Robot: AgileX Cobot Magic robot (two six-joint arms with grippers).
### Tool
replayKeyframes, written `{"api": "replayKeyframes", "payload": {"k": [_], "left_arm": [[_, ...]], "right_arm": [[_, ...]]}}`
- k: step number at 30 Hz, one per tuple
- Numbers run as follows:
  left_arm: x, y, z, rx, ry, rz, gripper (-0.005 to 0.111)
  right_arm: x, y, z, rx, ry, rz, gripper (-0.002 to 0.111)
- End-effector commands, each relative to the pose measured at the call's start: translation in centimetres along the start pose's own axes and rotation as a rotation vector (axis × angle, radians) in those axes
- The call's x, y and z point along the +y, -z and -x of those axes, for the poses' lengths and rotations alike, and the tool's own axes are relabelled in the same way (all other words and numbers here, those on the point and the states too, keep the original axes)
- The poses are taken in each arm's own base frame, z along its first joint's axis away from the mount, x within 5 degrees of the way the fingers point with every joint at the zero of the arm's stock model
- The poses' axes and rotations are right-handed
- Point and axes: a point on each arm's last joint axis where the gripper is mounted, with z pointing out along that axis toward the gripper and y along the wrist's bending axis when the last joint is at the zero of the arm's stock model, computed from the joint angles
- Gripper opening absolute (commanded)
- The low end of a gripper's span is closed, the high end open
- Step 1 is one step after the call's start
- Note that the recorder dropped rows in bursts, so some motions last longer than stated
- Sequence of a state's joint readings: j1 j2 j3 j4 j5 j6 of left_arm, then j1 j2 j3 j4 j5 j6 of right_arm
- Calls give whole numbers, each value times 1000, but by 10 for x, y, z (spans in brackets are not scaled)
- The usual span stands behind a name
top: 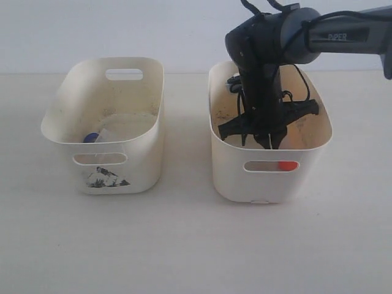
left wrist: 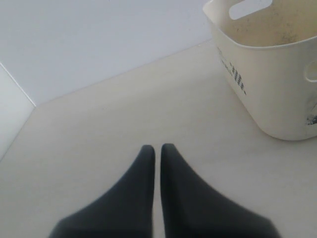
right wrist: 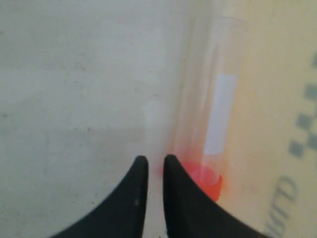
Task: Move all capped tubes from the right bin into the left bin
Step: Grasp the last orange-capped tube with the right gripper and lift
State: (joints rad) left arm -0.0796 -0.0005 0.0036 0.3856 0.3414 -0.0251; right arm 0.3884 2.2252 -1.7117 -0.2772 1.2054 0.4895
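Observation:
My right gripper [top: 264, 142] reaches down into the right bin [top: 269, 184]. In the right wrist view its jaws [right wrist: 156, 158] stand almost together with only a thin gap and nothing between them. A clear capped tube [right wrist: 213, 89] with an orange-red cap [right wrist: 208, 181] lies on the bin floor just beside one fingertip, apart from the gap. That cap also shows through the bin's front handle slot [top: 286, 165]. A blue-capped tube [top: 92, 137] lies in the left bin [top: 122, 177]. My left gripper [left wrist: 157, 147] is shut and empty over bare table, beside the left bin [left wrist: 267, 84].
The two cream bins stand side by side with a gap of table between them. The right arm [top: 288, 37] comes in from the upper right, and its cables hang into the right bin. A small pale object [top: 233, 82] shows at that bin's back left corner.

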Motion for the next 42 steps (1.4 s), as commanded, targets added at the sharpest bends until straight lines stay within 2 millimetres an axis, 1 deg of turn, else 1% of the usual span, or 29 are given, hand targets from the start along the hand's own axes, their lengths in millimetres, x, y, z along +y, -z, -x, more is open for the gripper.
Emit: {"api": "replayKeyframes", "payload": {"k": [1, 2, 3, 4, 7, 11, 13, 17, 18, 21, 23, 26, 27, 32, 40, 42], "left_arm": [[0, 0, 2, -10, 11, -5, 4], [0, 0, 2, -10, 11, -5, 4], [0, 0, 2, -10, 11, -5, 4], [0, 0, 2, -10, 11, -5, 4], [0, 0, 2, -10, 11, -5, 4], [0, 0, 2, -10, 11, -5, 4], [0, 0, 2, -10, 11, -5, 4], [0, 0, 2, -10, 11, -5, 4], [0, 0, 2, -10, 11, -5, 4], [0, 0, 2, -10, 11, -5, 4], [0, 0, 2, -10, 11, -5, 4], [0, 0, 2, -10, 11, -5, 4], [0, 0, 2, -10, 11, -5, 4], [0, 0, 2, -10, 11, -5, 4], [0, 0, 2, -10, 11, -5, 4], [0, 0, 2, -10, 11, -5, 4]], "right_arm": [[-8, -1, 1, 1, -1, -40, 43], [-8, -1, 1, 2, -7, -38, 54], [-8, -1, 1, 2, -16, -38, 62], [-8, -1, 1, 2, -25, -39, 64], [-8, -1, 1, 2, -30, -39, 60], [-8, -1, 1, 0, -28, -43, 60], [-9, -1, 1, -1, -27, -44, 64], [-9, -1, 1, -2, -62, -44, 80], [-8, -2, 1, -1, -78, -44, 82], [-8, -6, -2, 12, -95, -53, 82], [-12, -14, -6, 43, -100, -64, 82], [-24, -28, -13, 106, -144, -68, 82], [-25, -30, -13, 115, -150, -66, 82], [-25, -30, -13, 118, -151, -62, 82], [-18, -30, -12, 107, -177, 18, 82], [-18, -30, -12, 107, -177, 18, 79]]}}
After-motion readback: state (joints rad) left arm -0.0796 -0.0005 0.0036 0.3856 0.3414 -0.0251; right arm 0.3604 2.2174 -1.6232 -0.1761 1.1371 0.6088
